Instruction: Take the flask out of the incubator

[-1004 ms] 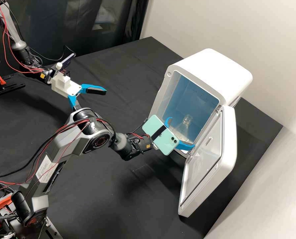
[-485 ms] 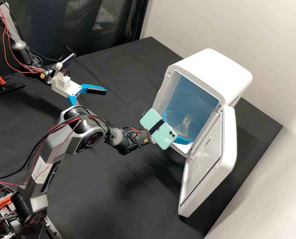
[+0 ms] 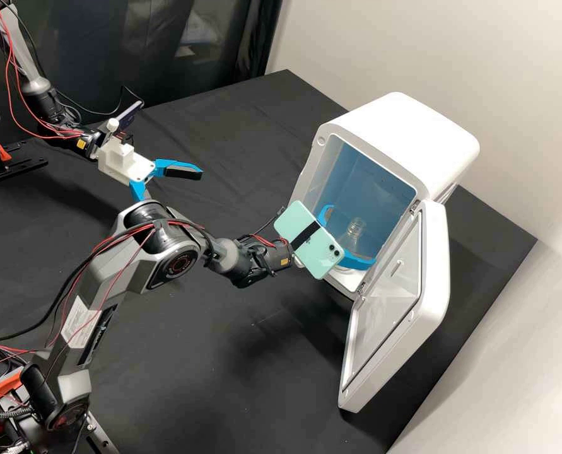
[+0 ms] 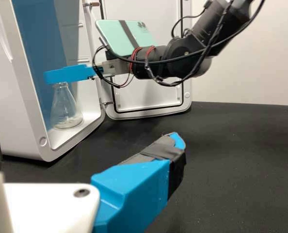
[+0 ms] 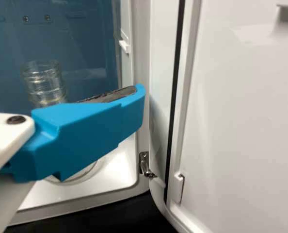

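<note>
The white incubator (image 3: 400, 135) with a blue inside stands at the bench's right, its door (image 3: 394, 302) swung open. A clear glass flask (image 3: 356, 230) stands upright on its floor, also visible in the left wrist view (image 4: 65, 106). My right gripper (image 3: 342, 238) is open at the incubator's mouth, with one blue finger on each side of the flask and not closed on it. In the right wrist view one finger (image 5: 86, 126) lies beside the flask's neck (image 5: 42, 82). My left gripper (image 3: 161, 181) hangs open and holds nothing above the bench's far left.
The open door (image 5: 241, 111) stands close beside the right gripper. A mint-green camera plate (image 3: 309, 239) sits on the right wrist. Red cables run along both arms. The black bench (image 3: 243, 353) lies bare in front of the incubator.
The right gripper has moved up and farther into the incubator's opening, so its open fingers now flank the flask. The left arm has kept still.
</note>
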